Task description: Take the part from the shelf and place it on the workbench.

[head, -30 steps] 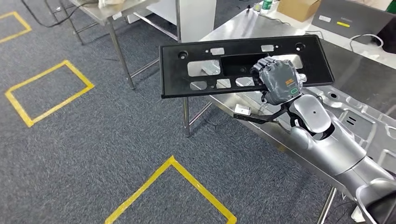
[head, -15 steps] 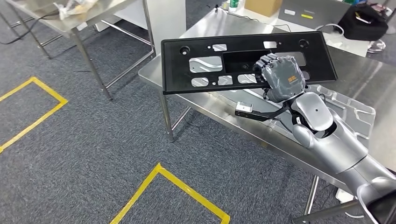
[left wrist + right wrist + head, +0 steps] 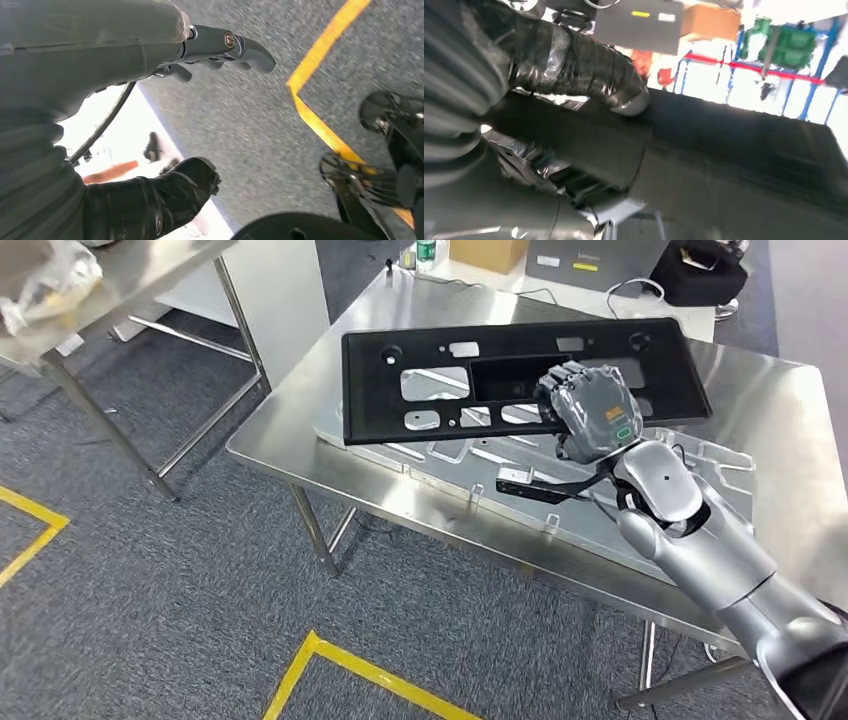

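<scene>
The right hand (image 3: 590,412) grasps the black plate (image 3: 440,350), which stretches away to its left above the steel workbench (image 3: 290,440), seemingly not touching it. The left hand (image 3: 150,125) hangs open over carpet.

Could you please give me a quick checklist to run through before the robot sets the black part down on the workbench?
1. Right robot hand grips the black part: ok.
2. Part is over the workbench: ok.
3. Part held level: not ok, it looks tilted.
4. Landing spot bare: not ok, a silver panel lies under the part.
5. Part clear of the panel: cannot tell.
6. Left robot hand out of the way, over the floor: ok.
</scene>
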You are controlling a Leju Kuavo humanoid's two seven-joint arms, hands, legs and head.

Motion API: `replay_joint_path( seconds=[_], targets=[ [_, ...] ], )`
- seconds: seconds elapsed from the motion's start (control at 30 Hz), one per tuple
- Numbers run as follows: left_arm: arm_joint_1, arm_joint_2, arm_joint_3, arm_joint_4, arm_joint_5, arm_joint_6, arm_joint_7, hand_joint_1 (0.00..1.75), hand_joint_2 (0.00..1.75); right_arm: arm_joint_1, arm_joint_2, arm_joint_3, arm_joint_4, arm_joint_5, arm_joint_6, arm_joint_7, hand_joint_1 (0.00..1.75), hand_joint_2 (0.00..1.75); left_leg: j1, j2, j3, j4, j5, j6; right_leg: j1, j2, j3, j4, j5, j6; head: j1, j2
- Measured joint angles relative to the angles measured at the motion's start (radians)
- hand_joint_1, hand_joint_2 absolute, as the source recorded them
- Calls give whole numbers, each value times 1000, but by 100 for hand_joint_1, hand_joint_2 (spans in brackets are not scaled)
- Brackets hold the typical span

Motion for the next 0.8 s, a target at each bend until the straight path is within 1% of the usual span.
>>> replay_joint_path(
  seconds=[0.03, 0.07, 0.1, 0.13, 0.17, 0.2, 0.23, 0.27, 0.3, 0.33, 0.37, 0.4, 0.43, 0.47, 0.5, 0.53, 0.57, 0.6, 0.63, 0.67, 0.7, 0.73, 0.77, 0.8],
  targets=[
    [-2, 0, 0, 0, 1, 0, 0, 0, 175, 1, 0, 0, 0, 2, 2, 5, 175, 175, 1, 6, 15, -16, -6, 6, -1, -9, -5, 15, 11, 4, 0, 0],
    [-3, 0, 0, 0, 3, 0, 0, 0, 175, -1, -1, 0, 1, 6, 5, 11, 175, 175, 4, 11, 35, -32, -10, 12, 0, -27, -21, 44, 23, 7, 1, 0],
    [-2, 0, 0, 0, 6, 0, 1, 0, 175, -5, 0, 1, 4, 10, 10, 16, 175, 175, 6, 15, 57, -48, -15, 16, 2, -49, -50, 90, 29, 10, 1, 0],
    [-1, 0, 0, 0, 8, -1, 1, 0, 175, -8, 1, 2, 7, 13, 14, 20, 175, 175, 7, 18, 78, -63, -21, 20, 3, -73, -88, 144, 24, 13, 2, 0],
    [0, 0, 0, 0, 10, -1, 2, 0, 175, -10, 2, 5, 11, 15, 18, 22, 175, 175, 8, 22, 98, -73, -28, 22, 3, -86, -127, 193, 10, 15, 2, 0],
    [1, 0, 0, 0, 11, -1, 2, 0, 175, -9, 4, 8, 15, 15, 21, 23, 175, 175, 8, 24, 115, -81, -36, 23, 3, -91, -162, 230, -12, 17, 2, 0],
    [1, -1, 0, 0, 11, -1, 3, 0, 175, -7, 4, 12, 19, 15, 22, 23, 175, 175, 8, 26, 132, -86, -46, 23, 2, -93, -189, 248, -36, 19, 2, 0],
    [2, -1, 0, 0, 11, -1, 3, 0, 175, -6, 4, 16, 23, 15, 23, 23, 175, 175, 8, 27, 148, -89, -56, 23, 1, -94, -208, 250, -53, 21, 2, 0],
    [2, -1, 0, 0, 11, -2, 3, 0, 175, -5, 4, 18, 26, 15, 24, 23, 175, 175, 8, 27, 168, -91, -69, 21, 0, -96, -221, 232, -58, 23, 2, 0],
    [2, -2, 0, 0, 11, -2, 4, 0, 175, -5, 4, 19, 28, 14, 25, 23, 175, 175, 8, 27, 190, -92, -85, 19, 0, -99, -228, 193, -40, 24, 2, 0],
    [3, -2, 0, 0, 11, -3, 4, 0, 175, -6, 4, 20, 31, 13, 27, 23, 175, 175, 8, 28, 213, -92, -103, 16, 0, -104, -230, 137, 13, 23, 2, 0],
    [4, -2, 0, 0, 11, -3, 6, 0, 175, -5, 5, 21, 35, 11, 30, 24, 175, 175, 7, 29, 237, -88, -123, 12, 2, -111, -232, 82, 87, 20, 2, 0],
    [5, -2, 0, 0, 12, -3, 7, 0, 175, -6, 7, 22, 39, 5, 36, 25, 175, 175, 7, 30, 251, -88, -141, 7, 7, -116, -230, 45, 147, 14, 1, 0],
    [6, -2, 0, 0, 13, -3, 8, 0, 175, -8, 8, 24, 44, -1, 42, 27, 175, 175, 8, 32, 261, -89, -157, 0, 13, -118, -229, 27, 189, 5, -1, 0],
    [5, -2, 0, 0, 13, -3, 9, 0, 175, -9, 9, 24, 47, -8, 47, 28, 175, 175, 8, 34, 269, -87, -166, -7, 19, -117, -229, 27, 197, -5, -2, 0],
    [2, -2, 0, 0, 14, -3, 10, 0, 175, -14, 9, 23, 49, -14, 51, 29, 175, 175, 8, 36, 272, -85, -168, -15, 22, -113, -222, 32, 183, -15, -3, 0],
    [-1, -2, 0, 0, 13, -2, 11, 0, 175, -18, 8, 21, 50, -18, 52, 29, 175, 175, 10, 39, 270, -67, -163, -21, 22, -109, -214, 30, 175, -23, -3, 0],
    [-5, -2, 0, 0, 13, -2, 11, 0, 175, -23, 6, 18, 50, -21, 53, 30, 175, 175, 10, 40, 256, -28, -153, -25, 21, -106, -202, 24, 167, -31, -4, 0],
    [-7, -2, 0, 0, 15, -3, 10, 0, 175, -29, 6, 16, 51, -25, 54, 31, 175, 175, 11, 41, 224, 27, -148, -28, 19, -104, -187, 18, 159, -38, -4, 0],
    [-10, -2, 0, 0, 16, -3, 10, 0, 175, -33, 6, 15, 54, -30, 57, 32, 175, 175, 11, 40, 181, 94, -154, -30, 18, -103, -173, 12, 151, -44, -4, 0],
    [-11, -2, 0, 0, 18, -4, 8, 0, 175, -35, 7, 15, 57, -36, 63, 34, 175, 175, 11, 40, 132, 156, -177, -32, 20, -101, -159, 9, 141, -48, -4, 0],
    [-11, -2, 0, 0, 20, -4, 6, 0, 175, -37, 8, 16, 63, -44, 72, 35, 175, 175, 11, 40, 85, 201, -211, -33, 21, -100, -145, 7, 130, -51, -4, 0],
    [-11, -2, 0, 0, 21, -5, 5, 0, 175, -37, 9, 17, 71, -54, 86, 35, 175, 175, 11, 40, 46, 222, -242, -34, 22, -98, -131, 6, 119, -51, -4, 0],
    [-10, -2, 0, 0, 23, -6, 3, 0, 175, -38, 9, 19, 84, -67, 104, 36, 175, 175, 10, 40, 17, 219, -255, -32, 23, -96, -116, 6, 106, -51, -4, 0]
  ],
)
